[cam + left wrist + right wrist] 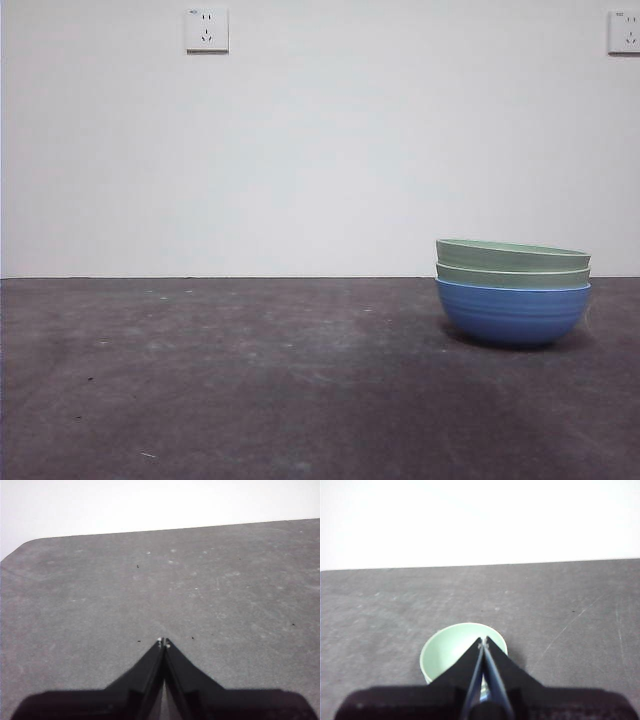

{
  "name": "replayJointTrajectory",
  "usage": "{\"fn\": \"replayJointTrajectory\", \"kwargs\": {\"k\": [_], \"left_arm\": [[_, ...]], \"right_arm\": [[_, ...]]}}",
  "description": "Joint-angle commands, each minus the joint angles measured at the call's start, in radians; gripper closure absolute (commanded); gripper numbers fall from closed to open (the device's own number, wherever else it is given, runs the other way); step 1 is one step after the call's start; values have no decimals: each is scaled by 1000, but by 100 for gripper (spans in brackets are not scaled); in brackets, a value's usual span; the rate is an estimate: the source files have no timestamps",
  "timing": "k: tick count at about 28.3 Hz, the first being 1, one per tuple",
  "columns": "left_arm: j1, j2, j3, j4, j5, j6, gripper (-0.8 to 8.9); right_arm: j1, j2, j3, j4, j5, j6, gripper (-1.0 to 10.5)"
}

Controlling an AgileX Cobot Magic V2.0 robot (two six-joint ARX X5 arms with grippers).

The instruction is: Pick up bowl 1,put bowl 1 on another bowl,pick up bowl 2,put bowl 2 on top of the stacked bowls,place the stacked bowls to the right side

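The stacked bowls stand on the right side of the table in the front view. The blue ribbed bowl is at the bottom, and two pale green bowls are nested in it. From the right wrist view the top green bowl lies below my right gripper, whose jaws are shut with nothing in them, above and apart from the bowl. My left gripper is shut over bare table, far from the bowls. Neither arm shows in the front view.
The dark grey table runs back to a white wall with two sockets. A rounded table corner shows in the left wrist view.
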Motion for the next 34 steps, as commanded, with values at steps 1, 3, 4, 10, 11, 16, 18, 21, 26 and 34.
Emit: {"fn": "replayJointTrajectory", "kwargs": {"k": [1, 3, 4, 10, 11, 16, 18, 21, 26, 34], "left_arm": [[2, -3, -15, 2, -2, -10, 817], [3, -3, -15, 2, -2, -10, 817], [3, -3, -15, 2, -2, -10, 817], [2, -3, -15, 2, -2, -10, 817], [3, -3, -15, 2, -2, -10, 817], [3, -3, -15, 2, -2, -10, 817], [3, -3, -15, 2, -2, -10, 817], [3, -3, -15, 2, -2, -10, 817], [3, -3, -15, 2, -2, -10, 817], [3, -3, -15, 2, -2, -10, 817]], "right_arm": [[-5, -78, -145, 106, 6, -3, 942], [-5, -124, -219, 149, 24, -3, 942], [-5, -147, -253, 160, 40, -3, 942], [-5, -259, -388, 162, 117, 5, 942], [-5, -272, -405, 163, 121, 6, 942], [-5, -308, -465, 161, 131, 37, 942], [-5, -321, -486, 154, 131, 55, 942], [-5, -332, -485, 117, 134, 55, 942], [-5, -332, -485, 113, 134, 64, 942], [-4, -332, -485, 114, 135, 125, 942]]}}
